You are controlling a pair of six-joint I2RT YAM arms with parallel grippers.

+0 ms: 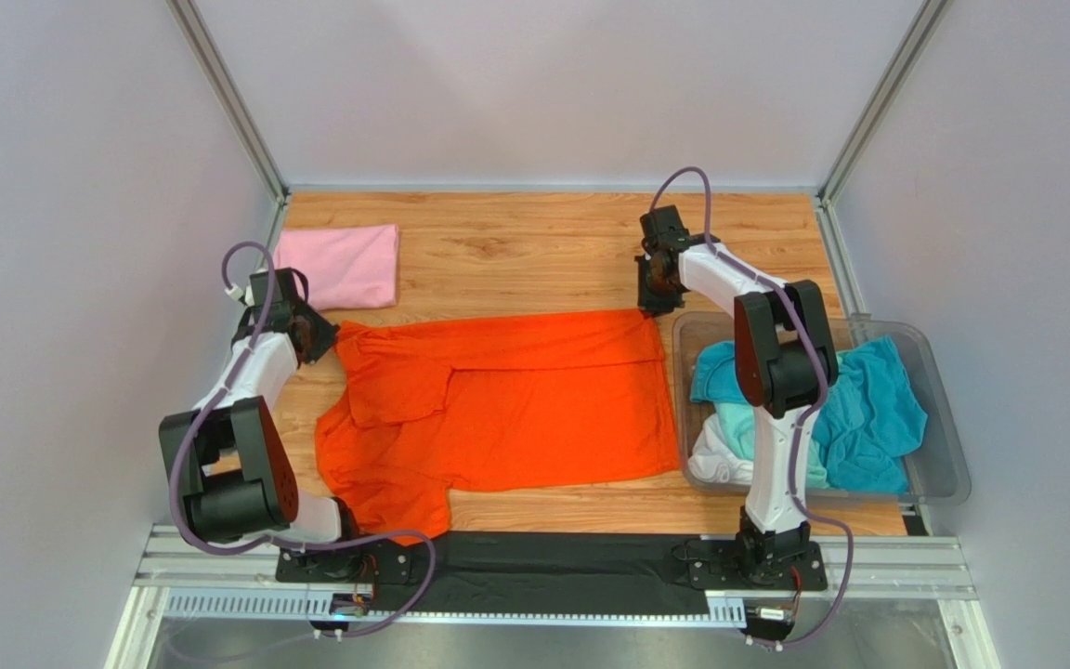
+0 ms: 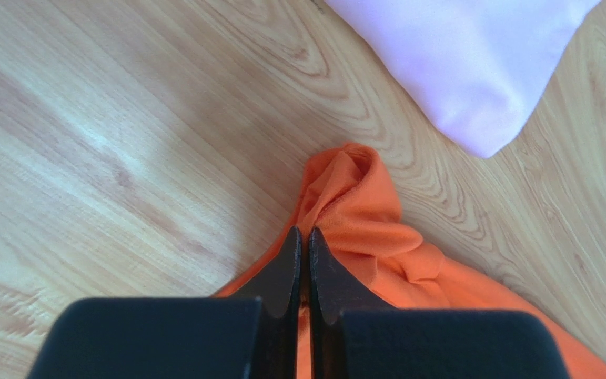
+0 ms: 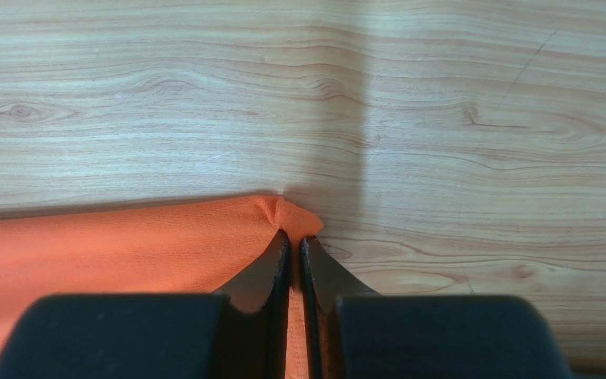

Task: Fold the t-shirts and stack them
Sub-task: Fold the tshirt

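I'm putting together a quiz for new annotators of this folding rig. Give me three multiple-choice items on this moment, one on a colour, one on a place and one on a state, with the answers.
1. The folded t-shirt is:
A. pink
B. teal
C. white

2. The orange t-shirt lies:
A. bunched in a ball at the far right corner
B. spread on the wooden table between the two arms
C. draped over the left arm

3. The left gripper and the right gripper are:
A. open above the cloth
B. shut on nothing
C. each shut on the orange t-shirt

Answers:
1 A: the top view shows a pale pink rectangle at the far left.
2 B: it lies opened out across the middle of the table.
3 C: each wrist view shows closed fingers with orange cloth puckered at their tips.
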